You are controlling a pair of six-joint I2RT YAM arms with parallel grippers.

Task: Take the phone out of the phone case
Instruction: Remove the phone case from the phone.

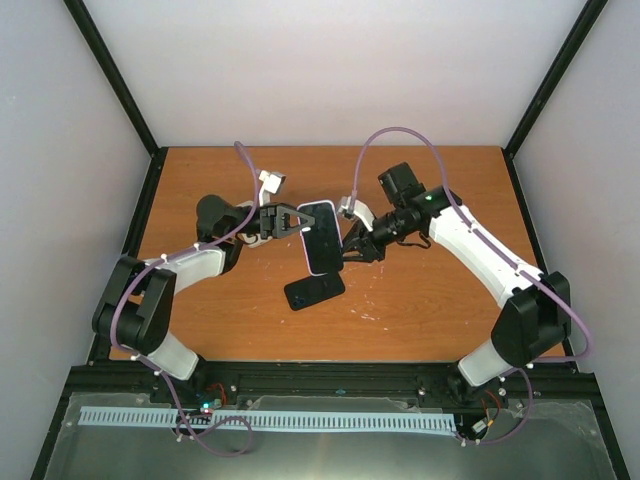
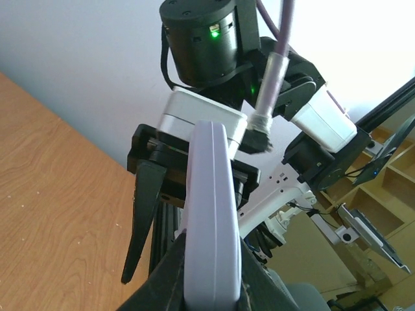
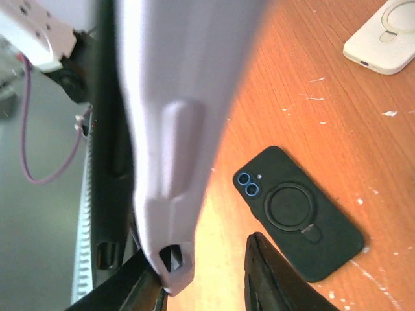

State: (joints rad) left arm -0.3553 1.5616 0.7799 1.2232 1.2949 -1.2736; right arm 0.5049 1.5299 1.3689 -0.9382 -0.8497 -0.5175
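Holding phone [image 1: 320,238] aloft between both arms: left pincer [image 1: 297,220] clamped on upper end, right pincer [image 1: 349,249] opening at right edge. Black phone flat on bench [image 1: 420,310]; extraction not yet complete.

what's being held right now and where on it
The lavender-cased phone, held above the table: left gripper at its left edge, right gripper at its right edge.

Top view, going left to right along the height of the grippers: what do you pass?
Left gripper → lilac-cased phone held up between both grippers → right gripper. The black phone lies flat on the table below the cased one, so it has no clear place in this order.
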